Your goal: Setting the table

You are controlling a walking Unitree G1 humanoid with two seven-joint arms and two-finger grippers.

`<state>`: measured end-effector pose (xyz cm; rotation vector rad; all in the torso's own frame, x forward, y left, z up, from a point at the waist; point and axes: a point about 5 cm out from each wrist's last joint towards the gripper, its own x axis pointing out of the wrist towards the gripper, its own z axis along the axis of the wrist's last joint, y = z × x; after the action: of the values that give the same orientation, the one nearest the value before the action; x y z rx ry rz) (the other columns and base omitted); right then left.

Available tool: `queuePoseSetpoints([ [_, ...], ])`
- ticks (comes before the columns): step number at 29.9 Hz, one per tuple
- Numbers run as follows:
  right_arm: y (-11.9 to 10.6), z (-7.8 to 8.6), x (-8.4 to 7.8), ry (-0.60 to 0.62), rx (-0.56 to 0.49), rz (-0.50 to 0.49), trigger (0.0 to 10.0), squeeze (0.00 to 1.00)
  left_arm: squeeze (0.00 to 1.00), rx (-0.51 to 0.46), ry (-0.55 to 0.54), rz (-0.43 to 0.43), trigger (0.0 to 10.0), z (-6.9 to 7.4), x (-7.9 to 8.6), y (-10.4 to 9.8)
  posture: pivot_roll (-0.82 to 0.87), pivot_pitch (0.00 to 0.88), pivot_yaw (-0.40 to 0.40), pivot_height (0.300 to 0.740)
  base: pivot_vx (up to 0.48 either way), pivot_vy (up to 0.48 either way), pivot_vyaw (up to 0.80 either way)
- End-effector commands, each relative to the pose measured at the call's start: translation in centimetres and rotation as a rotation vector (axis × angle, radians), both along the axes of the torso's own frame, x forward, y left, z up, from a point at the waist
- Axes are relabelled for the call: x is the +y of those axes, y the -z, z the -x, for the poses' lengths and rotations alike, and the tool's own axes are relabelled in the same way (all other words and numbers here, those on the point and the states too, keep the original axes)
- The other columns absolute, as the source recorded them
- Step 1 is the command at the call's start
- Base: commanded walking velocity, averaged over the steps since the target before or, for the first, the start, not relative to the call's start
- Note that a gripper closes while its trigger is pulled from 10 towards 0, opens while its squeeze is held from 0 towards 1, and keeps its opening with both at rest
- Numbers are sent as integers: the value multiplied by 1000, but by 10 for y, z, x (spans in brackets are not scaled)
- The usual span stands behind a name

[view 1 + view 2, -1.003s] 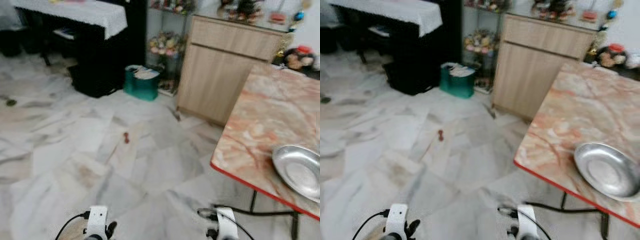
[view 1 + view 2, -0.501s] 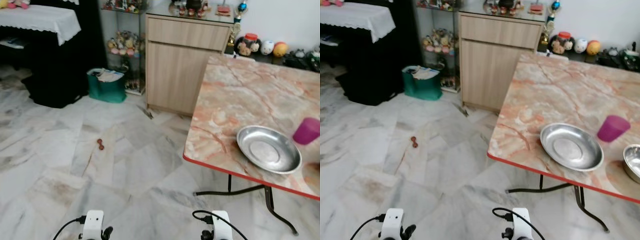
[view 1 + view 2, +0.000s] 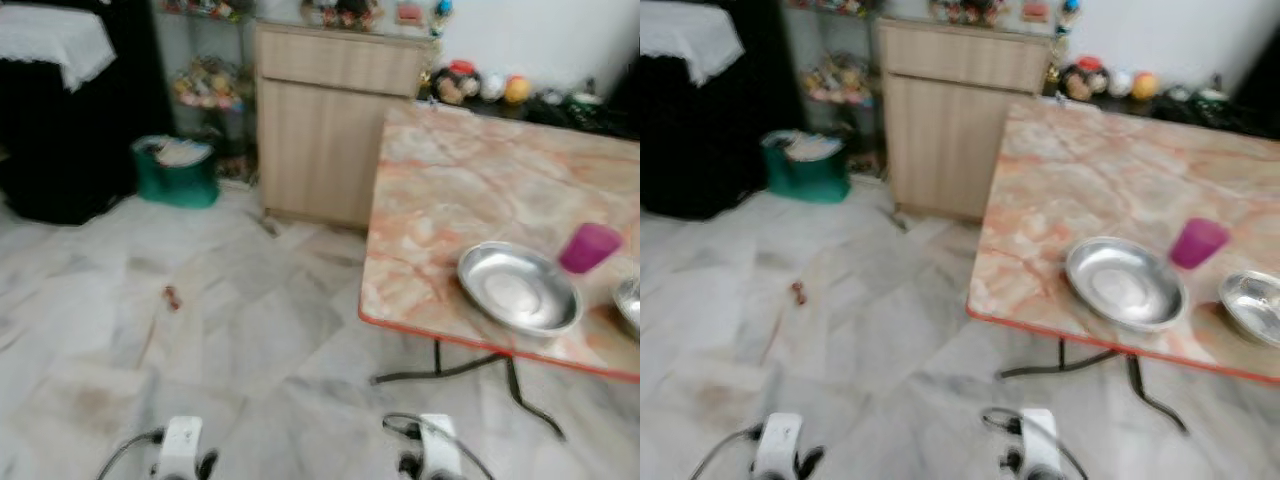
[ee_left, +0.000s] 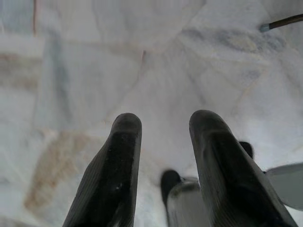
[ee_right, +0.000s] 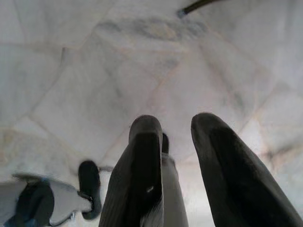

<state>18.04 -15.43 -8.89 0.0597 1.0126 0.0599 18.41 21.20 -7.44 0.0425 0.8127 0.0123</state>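
A shallow, shiny steel plate (image 3: 1125,283) is seen near the front edge of the pink marble counter (image 3: 1090,180), beside a magenta cup (image 3: 1197,242) and a second steel bowl (image 3: 1252,305). The left claw (image 4: 161,137) and the right claw (image 5: 177,137) are held over the floor (image 3: 250,300), fingers apart and empty.

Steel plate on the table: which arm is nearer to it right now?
Right. The steel plate sits near the table's front edge, ahead and right of both arms. The right arm hangs low, closer beneath it; the left arm hangs further off to the left.

pink-veined marble table (image 3: 1110,190), red edge; silver dish (image 3: 1124,283); magenta cup (image 3: 1196,243); teal bin (image 3: 806,167).
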Motion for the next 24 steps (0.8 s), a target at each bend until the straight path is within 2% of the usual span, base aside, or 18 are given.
queuePoseSetpoints([
  [1, 0, 2, -10, 11, 7, 25, 10000, 0, 0, -3, 24, 14, 10000, -3, -10, 0, 80, 0, -35, 740, 0, 0, -613],
  [24, 0, 1, -11, 23, -7, 23, 10000, 0, 0, -15, 25, 0, 10000, -5, -9, -1, 81, 0, -39, 740, 0, 0, 0],
])
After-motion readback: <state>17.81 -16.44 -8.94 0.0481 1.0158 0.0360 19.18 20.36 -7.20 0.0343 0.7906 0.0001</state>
